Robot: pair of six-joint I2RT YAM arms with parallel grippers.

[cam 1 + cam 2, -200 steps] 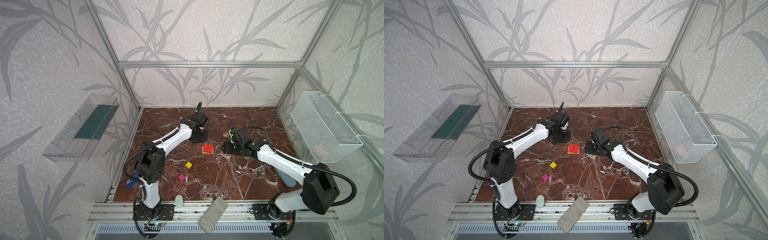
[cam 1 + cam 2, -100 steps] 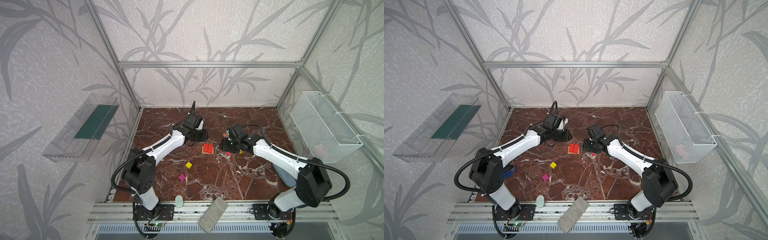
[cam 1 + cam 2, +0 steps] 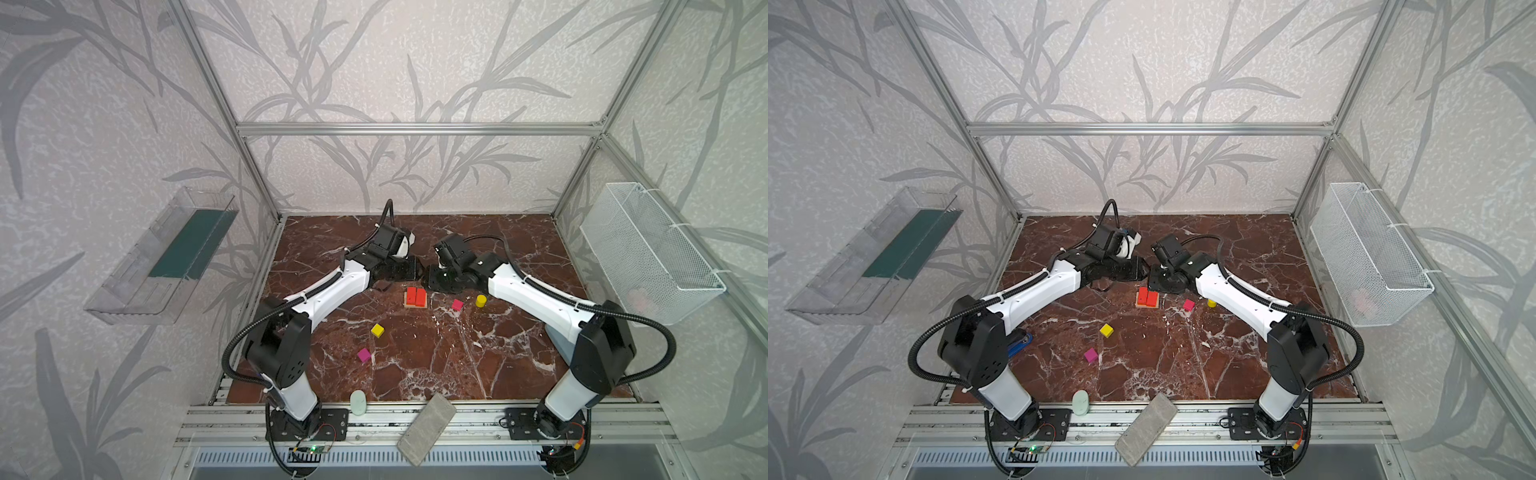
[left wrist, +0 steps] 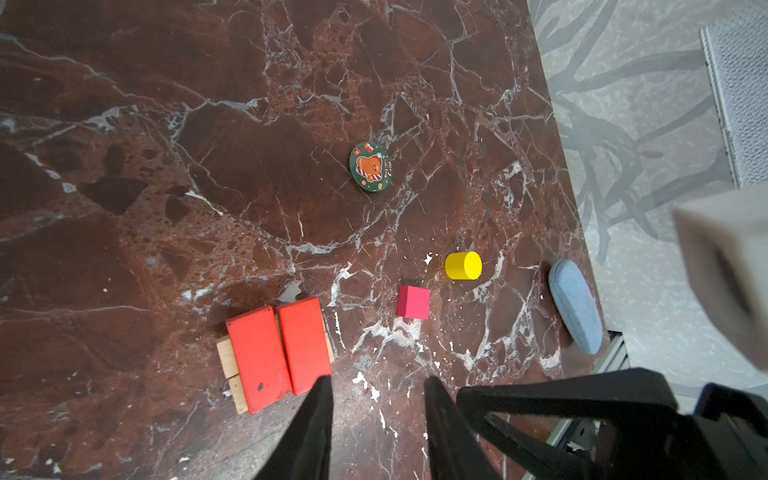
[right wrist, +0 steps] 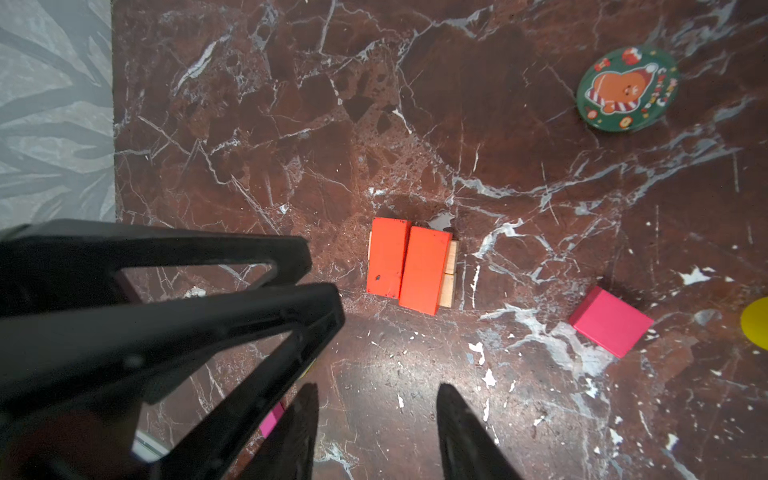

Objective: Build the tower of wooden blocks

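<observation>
Jaws gape empty near red rectangles [image 4: 257, 357], badge [image 4: 371, 166] beyond.

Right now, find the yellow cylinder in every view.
In a top view: yellow cylinder, right of the red rectangles.
In a top view: cylinder, partly under the right arm.
Left wrist: cylinder, whole.
Right wrist: cylinder, cut by the frame.
Shared landmark: magenta cube beside it.
</observation>
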